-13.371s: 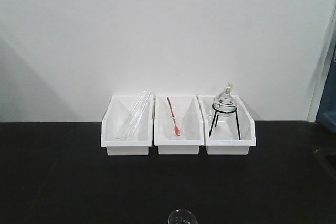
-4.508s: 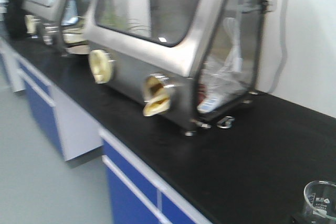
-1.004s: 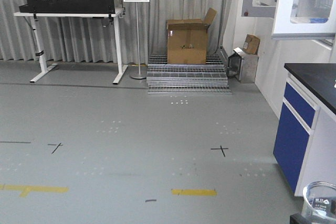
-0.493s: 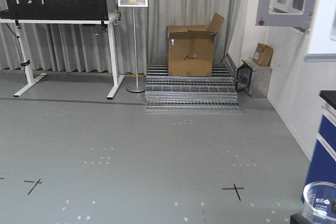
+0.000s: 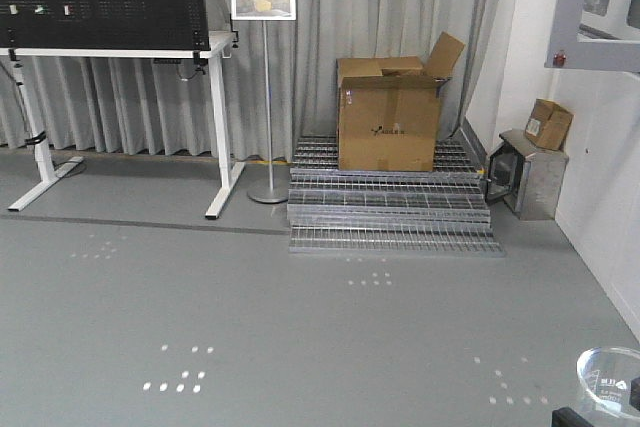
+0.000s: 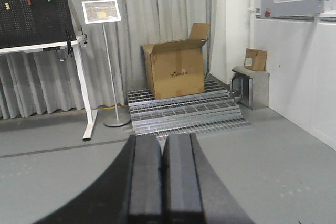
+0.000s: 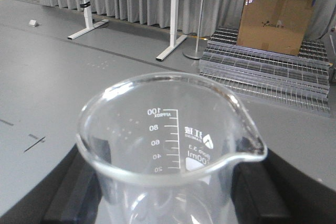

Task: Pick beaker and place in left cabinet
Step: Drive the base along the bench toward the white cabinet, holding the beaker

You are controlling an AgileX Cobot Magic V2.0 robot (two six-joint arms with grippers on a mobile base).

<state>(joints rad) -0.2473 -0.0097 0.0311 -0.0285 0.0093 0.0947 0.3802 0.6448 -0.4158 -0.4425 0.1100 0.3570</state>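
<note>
At left, left gripper (image 6: 164, 182) idle, jaws pressed together on nothing; at right, right gripper (image 7: 173, 211) clamped around the beaker (image 7: 173, 140), held upright above bare floor (image 5: 300, 327). Step judged: carry leg, cabinet not in view; next move calls for facing the cabinet, then setting the beaker level inside. Containers: box (image 5: 390, 117) on top step of grating (image 5: 390, 217), flaps open, contents hidden; beaker empty.

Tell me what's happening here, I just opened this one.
The right gripper holds the beaker upright and empty, its jaws closed on the glass lower down. The left gripper is shut on nothing. The cameras face open grey floor, with a cardboard box on metal grating steps ahead. No cabinet shelves show in any view, so the placing is not yet done.
</note>
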